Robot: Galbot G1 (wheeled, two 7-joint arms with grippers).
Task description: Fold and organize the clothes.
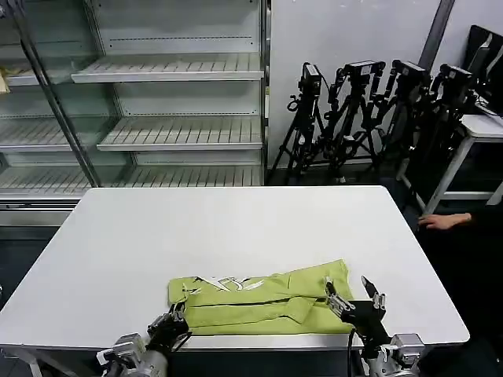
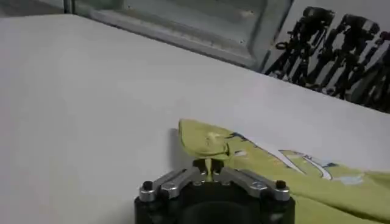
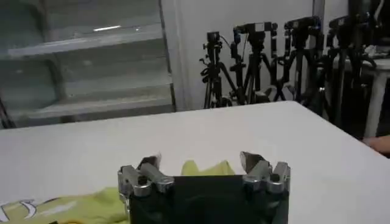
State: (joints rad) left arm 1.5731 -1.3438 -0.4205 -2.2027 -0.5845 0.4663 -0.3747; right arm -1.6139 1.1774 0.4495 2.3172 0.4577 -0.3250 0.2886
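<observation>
A folded lime T-shirt (image 1: 263, 302) is lying on the white desk (image 1: 236, 228). The left claw (image 2: 210, 173) is pinching its corner; the right claw (image 1: 355, 297) is hovering released over its other end.

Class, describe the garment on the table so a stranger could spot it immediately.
On the white table, look along the near edge. The T-shirt lies there partly folded between the left hand and right hand: lime yellow-green, with a white-and-dark print.

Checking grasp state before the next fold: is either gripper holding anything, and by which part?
Left gripper is shut on the T-shirt, pinching its near-left edge. Right gripper is open over the shirt's right end, holding nothing.
</observation>
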